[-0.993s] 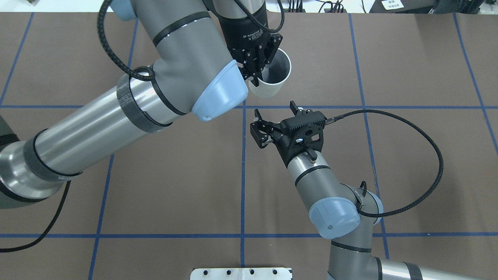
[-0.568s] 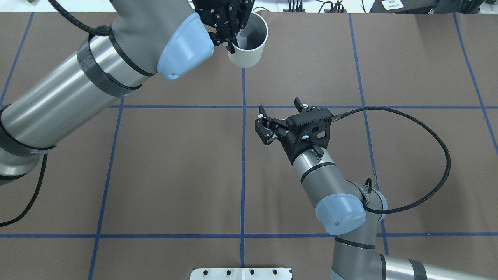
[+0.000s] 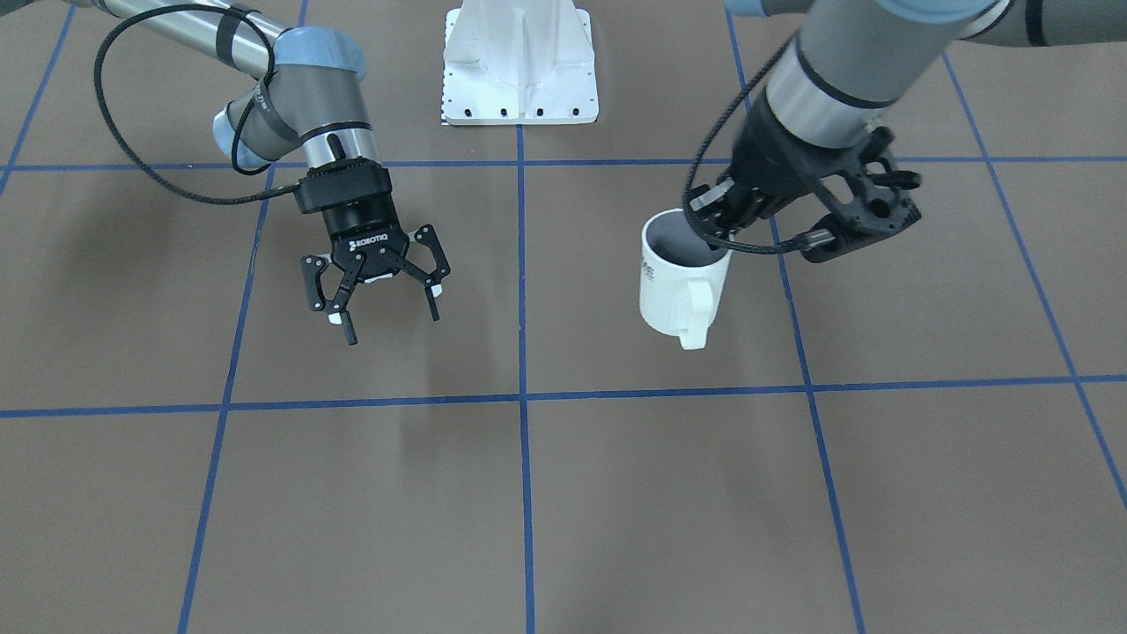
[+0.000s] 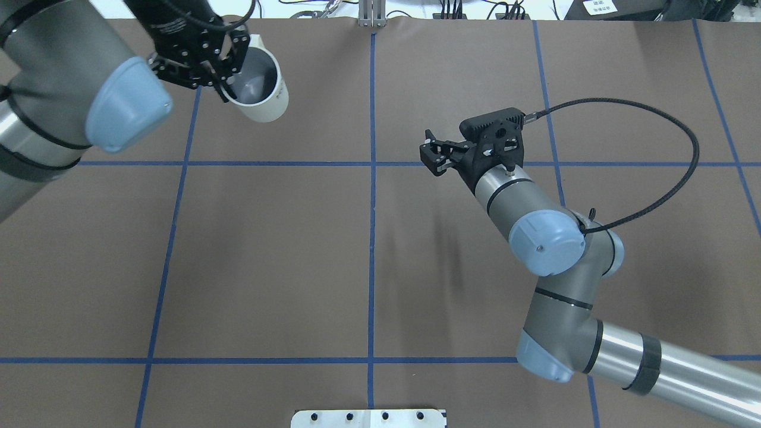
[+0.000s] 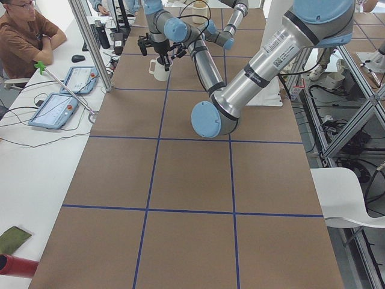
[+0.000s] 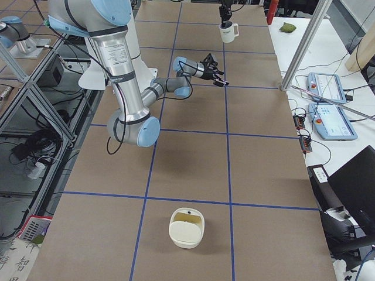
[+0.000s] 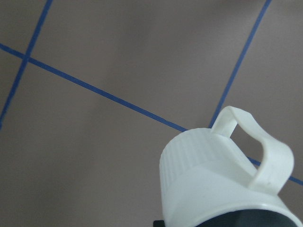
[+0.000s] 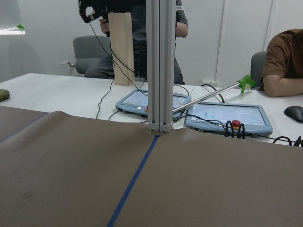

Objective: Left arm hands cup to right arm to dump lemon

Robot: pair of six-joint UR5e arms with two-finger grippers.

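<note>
cup (image 3: 682,286) interior was in shadow, contents unreadable; left gripper (image 3: 710,229) was clamped on its rim, right gripper (image 3: 392,322) spread wide, well apart from the cup.

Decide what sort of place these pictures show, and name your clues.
Probably a robotics research lab: grey jointed robot arms work over a brown table cover gridded with blue tape, and grey touchscreen control tablets lie on a white side desk.

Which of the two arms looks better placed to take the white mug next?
The right arm, I think. The right tool hangs open and empty, apart from the white mug. The left tool is shut on the mug's rim, so the left arm can only offer it.
</note>
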